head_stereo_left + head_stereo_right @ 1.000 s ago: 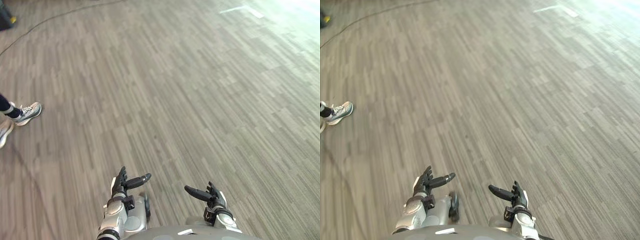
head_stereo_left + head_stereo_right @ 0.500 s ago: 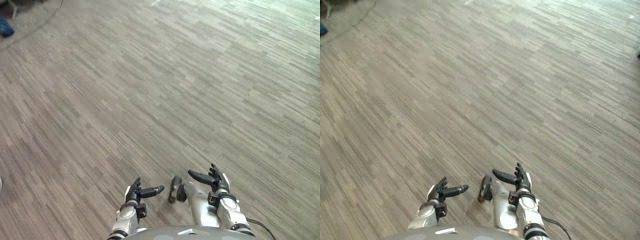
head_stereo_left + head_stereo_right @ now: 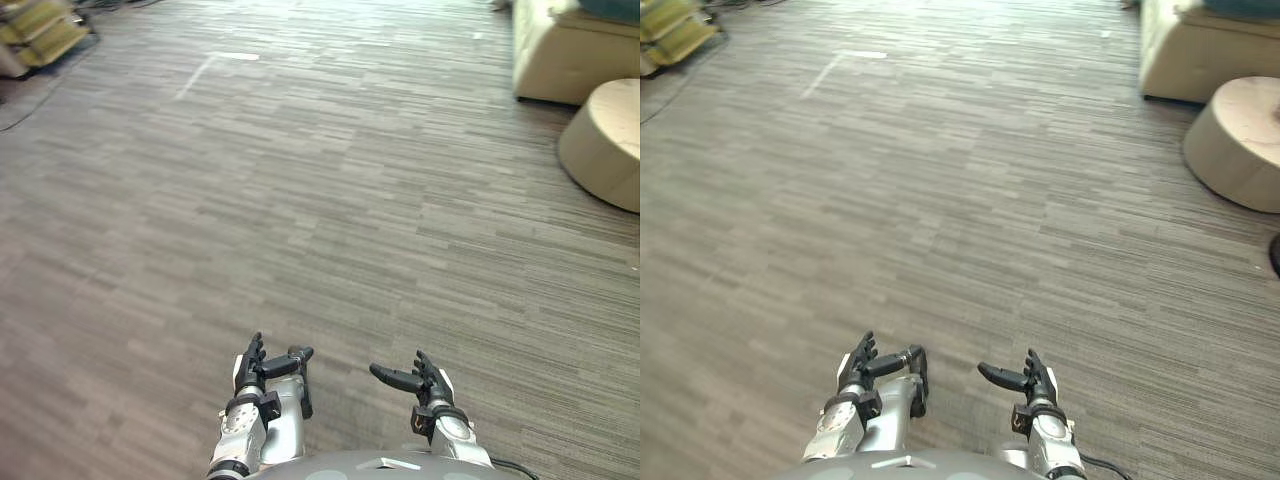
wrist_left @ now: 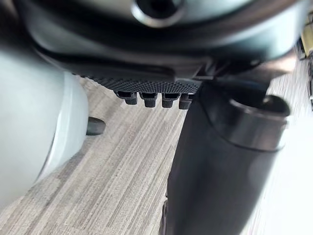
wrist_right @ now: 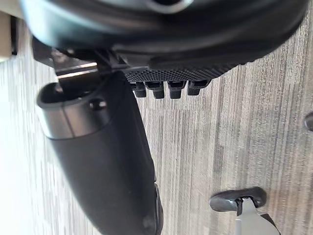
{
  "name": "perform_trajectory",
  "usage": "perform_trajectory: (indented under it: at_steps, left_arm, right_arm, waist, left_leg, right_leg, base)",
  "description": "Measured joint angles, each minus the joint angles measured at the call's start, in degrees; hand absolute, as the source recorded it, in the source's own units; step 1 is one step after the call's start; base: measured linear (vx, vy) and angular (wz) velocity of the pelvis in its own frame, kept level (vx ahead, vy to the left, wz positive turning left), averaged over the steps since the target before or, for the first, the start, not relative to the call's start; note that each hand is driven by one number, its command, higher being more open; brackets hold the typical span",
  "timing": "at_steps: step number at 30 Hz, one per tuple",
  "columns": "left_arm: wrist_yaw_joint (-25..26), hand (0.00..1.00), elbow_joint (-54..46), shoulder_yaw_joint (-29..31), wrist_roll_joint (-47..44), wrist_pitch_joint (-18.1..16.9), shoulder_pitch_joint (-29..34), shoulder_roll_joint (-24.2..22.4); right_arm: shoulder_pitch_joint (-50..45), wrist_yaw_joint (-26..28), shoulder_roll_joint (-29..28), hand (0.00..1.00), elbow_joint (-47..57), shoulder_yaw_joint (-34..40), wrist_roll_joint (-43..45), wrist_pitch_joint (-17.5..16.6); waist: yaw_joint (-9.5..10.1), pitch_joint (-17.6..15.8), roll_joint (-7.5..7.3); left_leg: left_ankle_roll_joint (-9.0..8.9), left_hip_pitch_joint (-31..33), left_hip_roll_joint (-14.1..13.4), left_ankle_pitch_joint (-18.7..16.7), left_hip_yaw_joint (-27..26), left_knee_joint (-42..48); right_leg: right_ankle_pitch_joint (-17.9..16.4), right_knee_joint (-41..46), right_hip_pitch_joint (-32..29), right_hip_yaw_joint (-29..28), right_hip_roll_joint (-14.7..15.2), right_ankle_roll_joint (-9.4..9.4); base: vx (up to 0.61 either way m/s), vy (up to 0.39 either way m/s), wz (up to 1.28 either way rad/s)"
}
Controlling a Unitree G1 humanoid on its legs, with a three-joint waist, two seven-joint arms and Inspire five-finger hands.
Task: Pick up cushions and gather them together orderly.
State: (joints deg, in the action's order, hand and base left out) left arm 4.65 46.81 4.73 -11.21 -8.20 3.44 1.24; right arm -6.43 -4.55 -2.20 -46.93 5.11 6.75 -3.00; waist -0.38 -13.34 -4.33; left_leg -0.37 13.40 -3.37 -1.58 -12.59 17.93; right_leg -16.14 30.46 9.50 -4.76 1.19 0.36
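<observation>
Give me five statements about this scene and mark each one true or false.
1. The left hand and the right hand hold nothing. True.
2. The right hand is curled into a fist. False: its fingers are straight and open.
3. A round cream pouffe stands on the floor. True.
4. The pouffe is at the robot's left. False: it is far off at the right, in front of a cream sofa.
5. Yellowish things lie far off at the left. True.

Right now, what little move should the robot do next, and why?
Probably step forward and right toward the round cream pouf: the left hand and right hand are both open, holding nothing, and the pouf sits far beyond them.
</observation>
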Motion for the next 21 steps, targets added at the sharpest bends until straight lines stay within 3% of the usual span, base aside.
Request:
perform_trajectory:
  at_steps: [1,2,3,4,6,7,8,9,10,11,12,13,14,16,17,18,20,21]
  left_arm:
    - [0.0,1.0,0.4,-0.1,0.0,0.0,0.0,0.3]
    - [0.2,1.0,2.3,-0.8,0.0,0.1,-0.4,1.0]
    - [0.5,1.0,3.6,-1.8,0.0,0.6,-0.4,1.3]
    - [0.8,1.0,4.4,-2.4,0.1,0.8,-0.4,1.1]
    - [1.2,1.0,4.6,-3.1,0.1,0.8,-0.2,1.0]
    - [1.2,1.0,5.4,-3.9,0.1,0.8,-0.1,1.2]
    - [1.1,1.0,5.7,-3.9,0.1,0.8,-0.1,1.2]
    - [1.2,1.0,5.9,-4.0,0.1,0.8,0.0,1.2]
    - [1.1,1.0,6.3,-4.2,0.1,0.9,0.4,1.1]
    - [1.1,1.0,7.0,-4.3,0.5,1.0,0.9,1.3]
    - [1.1,1.0,7.5,-4.3,0.5,1.1,0.3,0.8]
    - [0.8,1.0,7.4,-4.3,0.6,1.1,-0.3,0.4]
    - [0.3,1.0,7.2,-4.2,0.7,1.1,-0.4,-0.5]
    - [0.3,1.0,7.2,-3.6,0.7,1.1,0.0,-1.7]
    - [0.2,1.0,6.6,-3.1,0.7,1.2,-0.1,-2.3]
    - [0.0,1.0,5.2,-1.9,0.7,1.2,0.2,-3.1]
    - [-0.1,1.0,3.1,0.6,0.8,1.1,0.6,-3.9]
    - [-0.1,1.0,2.2,1.1,0.7,1.1,0.7,-4.0]
  right_arm:
    - [0.0,0.0,0.0,1.0,-0.3,0.0,0.0,0.0]
    - [-0.1,0.2,0.6,1.0,-0.6,-0.1,-0.2,0.1]
    - [-0.1,0.4,1.2,1.0,-0.4,-0.2,-0.5,0.1]
    - [0.1,0.7,2.3,1.0,0.2,-0.6,-0.7,-0.1]
    - [0.8,0.8,4.0,1.0,1.2,-1.8,-1.1,-0.5]
    - [1.8,0.8,4.8,1.0,1.2,-2.2,-1.2,-0.9]
    - [2.1,0.8,5.0,1.0,1.2,-2.3,-1.2,-0.9]
    - [2.3,0.8,4.9,1.0,1.3,-2.3,-1.0,-1.0]
    - [2.3,0.7,4.8,1.0,1.4,-2.2,-1.0,-1.3]
    - [2.2,0.7,4.4,1.0,1.0,-2.1,-0.4,-1.4]
    - [2.8,0.7,4.8,1.0,0.7,-2.0,-0.4,-1.5]
    - [4.2,0.6,4.8,1.0,0.0,-1.8,-0.5,-1.4]
    - [4.6,0.7,4.3,1.0,0.1,-1.3,-0.6,-1.3]
    - [4.1,1.0,4.5,1.0,0.1,-1.3,-1.0,-0.9]
    - [3.6,1.0,4.5,1.0,0.4,-1.3,-1.0,-0.5]
    - [3.0,1.0,4.6,1.0,1.4,-1.4,-1.0,-0.2]
    - [2.2,0.7,4.1,1.0,2.5,-1.5,-0.9,0.0]
    - [1.4,0.7,3.9,1.0,2.8,-1.5,-0.9,-0.1]
  waist:
    - [-0.1,-0.1,-0.75]
    - [-0.64,-0.3,-1.12]
    - [-1.32,-0.5,-0.94]
    - [-1.53,-0.8,0.21]
    - [-1.96,-0.8,2.41]
    - [-2.73,-1.4,3.36]
    - [-3.01,-1.5,3.58]
    - [-3.41,-1.6,3.58]
    - [-3.87,-1.6,3.31]
    - [-4.88,-1.3,2.85]
    - [-4.69,-1.6,3.95]
    - [-4.0,-1.6,4.56]
    - [-4.15,-1.5,4.69]
    - [-4.58,-1.5,4.92]
    - [-4.57,-1.6,5.16]
    - [-4.15,-1.6,5.75]
    - [-3.86,-1.8,6.12]
    - [-3.68,-2.0,5.36]
  left_leg:
    - [0.12,-1.9,0.6,-1.2,-0.6,0.0]
    - [0.45,-6.8,1.8,-4.6,-1.0,-0.7]
    - [0.64,-11.4,2.1,-7.0,-1.1,-1.4]
    - [0.42,-16.3,1.6,-8.6,-1.4,-3.6]
    - [-0.27,-22.7,-0.3,-9.6,-2.6,-8.1]
    - [-0.39,-25.8,-2.1,-9.5,-3.1,-9.2]
    - [-0.39,-26.8,-2.8,-9.5,-3.4,-9.3]
    - [-0.4,-29.1,-3.9,-9.5,-3.6,-9.8]
    - [-0.57,-31.4,-4.3,-9.6,-3.5,-10.7]
    - [-2.12,-34.6,-4.7,-10.6,-2.6,-11.4]
    - [-2.14,-34.9,-5.6,-10.7,-2.3,-11.4]
    - [-2.26,-34.7,-5.3,-10.8,-0.6,-11.4]
    - [-4.21,-34.2,-3.8,-7.1,1.4,-10.3]
    - [-7.31,-32.7,-5.8,-4.8,1.9,0.2]
    - [-10.56,-27.7,-7.7,-0.5,4.8,13.0]
    - [-12.5,-22.0,-10.0,0.4,5.9,25.9]
    - [-13.14,-13.4,-13.9,-2.4,2.9,42.9]
    - [-11.99,-10.6,-14.5,-3.8,0.8,44.6]
  right_leg:
    - [2.0,6.9,-2.5,0.6,0.7,3.14]
    - [10.4,21.6,-7.8,2.0,3.2,8.41]
    - [8.3,30.6,-11.4,4.8,5.3,4.83]
    - [5.7,34.9,-15.2,7.7,6.6,1.65]
    - [2.3,33.6,-22.9,12.1,6.5,0.01]
    - [0.5,27.4,-27.0,15.6,6.1,-0.82]
    - [0.4,23.2,-28.6,16.8,5.7,-0.87]
    - [1.2,12.8,-31.2,17.8,4.9,-0.17]
    - [5.3,0.3,-32.1,17.5,4.1,0.93]
    - [19.0,-9.1,-29.5,17.7,3.2,-5.39]
    - [18.5,-8.3,-29.4,17.8,2.4,-4.73]
    - [15.9,-6.1,-30.0,17.0,1.7,-5.22]
    - [10.8,-1.0,-30.2,16.8,2.1,-5.88]
    - [5.5,1.4,-26.9,17.6,2.0,-5.89]
    - [3.6,-0.1,-23.4,17.9,1.0,-5.66]
    - [3.3,-2.9,-20.1,17.7,-0.7,-5.61]
    - [3.3,-9.7,-11.9,17.0,-3.3,-5.75]
    - [3.3,-12.8,-8.1,16.5,-3.8,-5.79]
  base:
    - [0.66,0.185,-0.39]
    - [0.65,0.138,-0.2]
    - [0.78,0.148,-0.24]
    - [0.79,0.123,-0.19]
    - [0.66,0.065,-0.26]
    - [0.67,-0.035,-0.11]
    - [0.67,-0.078,0.08]
    - [0.71,-0.158,0.15]
    - [0.77,-0.211,0.44]
    - [0.79,-0.234,0.36]
    - [0.73,-0.214,0.12]
    - [0.6,-0.205,-0.23]
    - [0.61,-0.226,-0.13]
    - [0.44,-0.201,0.14]
    - [0.42,-0.204,0.08]
    - [0.51,-0.221,-0.08]
    - [0.49,-0.141,-0.24]
    - [0.36,-0.069,-0.21]
